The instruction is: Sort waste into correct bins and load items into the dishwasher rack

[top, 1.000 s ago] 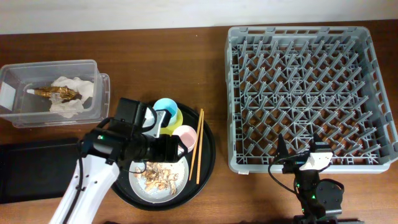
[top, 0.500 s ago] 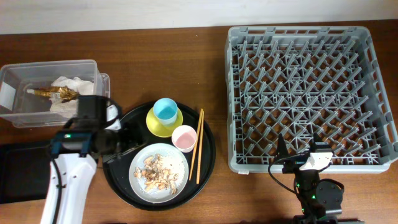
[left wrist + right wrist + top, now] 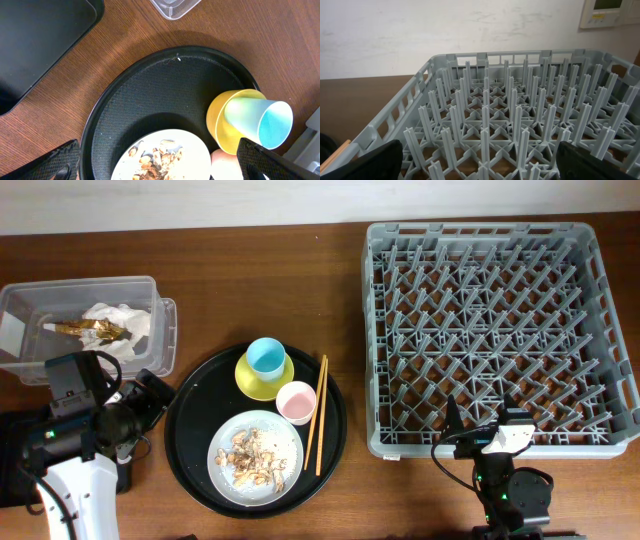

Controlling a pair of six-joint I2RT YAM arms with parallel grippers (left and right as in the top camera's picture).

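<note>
The left gripper (image 3: 157, 152) stands open and empty beside the round tray (image 3: 190, 430). The right gripper (image 3: 477, 150) stands open at the near edge of the rack (image 3: 490, 330). The plate (image 3: 285, 442) with food scraps (image 3: 252, 460) lies nearest. The chopsticks (image 3: 317, 415), pink cup (image 3: 296, 401) and blue cup (image 3: 265, 358) in the yellow bowl (image 3: 250, 380) lie behind. The napkin (image 3: 118, 338) and wrapper (image 3: 85, 328) are in the clear tub (image 3: 25, 295). Hazard: tilting the plate in transfer may spill scraps onto the bench (image 3: 250, 260).

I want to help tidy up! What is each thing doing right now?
Napkin: in the tub.
Wrapper: in the tub.
Scraps: on the plate.
Plate: dirty, on the round tray.
Blue cup: upright in the bowl.
Pink cup: upright on the round tray.
Chopsticks: lying on the round tray.
Rack: empty.
Left gripper: open, holding nothing.
Right gripper: open, holding nothing.
</note>
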